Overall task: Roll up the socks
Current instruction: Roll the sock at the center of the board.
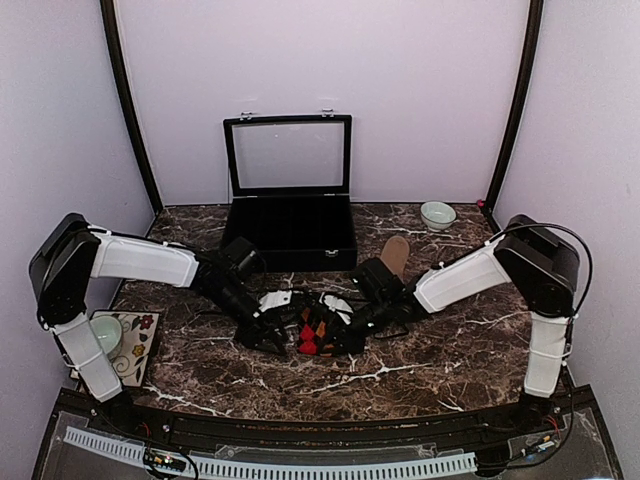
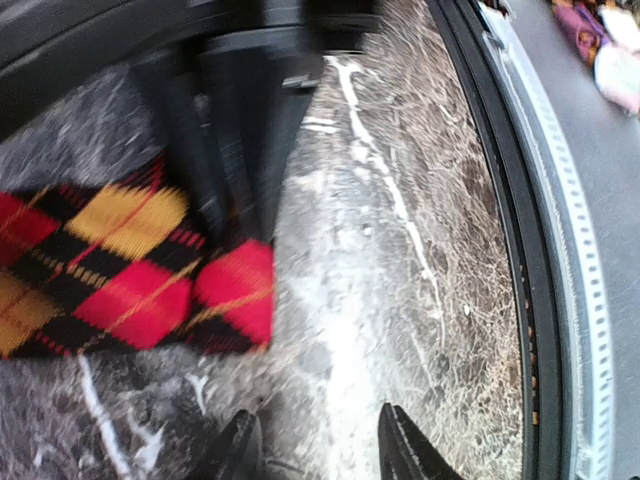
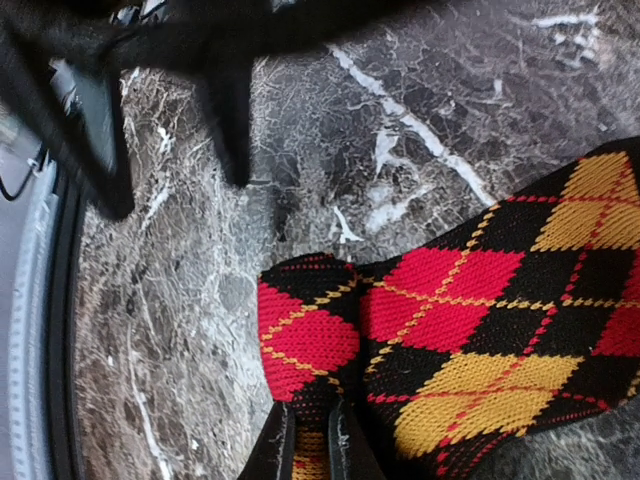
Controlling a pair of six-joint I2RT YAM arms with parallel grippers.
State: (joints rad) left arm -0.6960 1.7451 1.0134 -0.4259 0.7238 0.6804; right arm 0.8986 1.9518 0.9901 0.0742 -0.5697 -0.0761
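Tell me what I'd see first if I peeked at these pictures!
The bright red, yellow and black diamond sock pops out, lying in the middle of the dark marble table, with the left arm and right arm meeting over it. Behind it stands a black case with its lid up. A small pale bowl sits at the far right.

Two arms [image 1: 140,258] [image 1: 465,278], one black case [image 1: 290,235], one bowl [image 1: 437,214], one cup [image 1: 105,333], one mat [image 1: 141,352], one argyle sock pile [image 1: 320,331]

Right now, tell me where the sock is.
In the top view, the sock lies mid-table, centred, just in front of the case.
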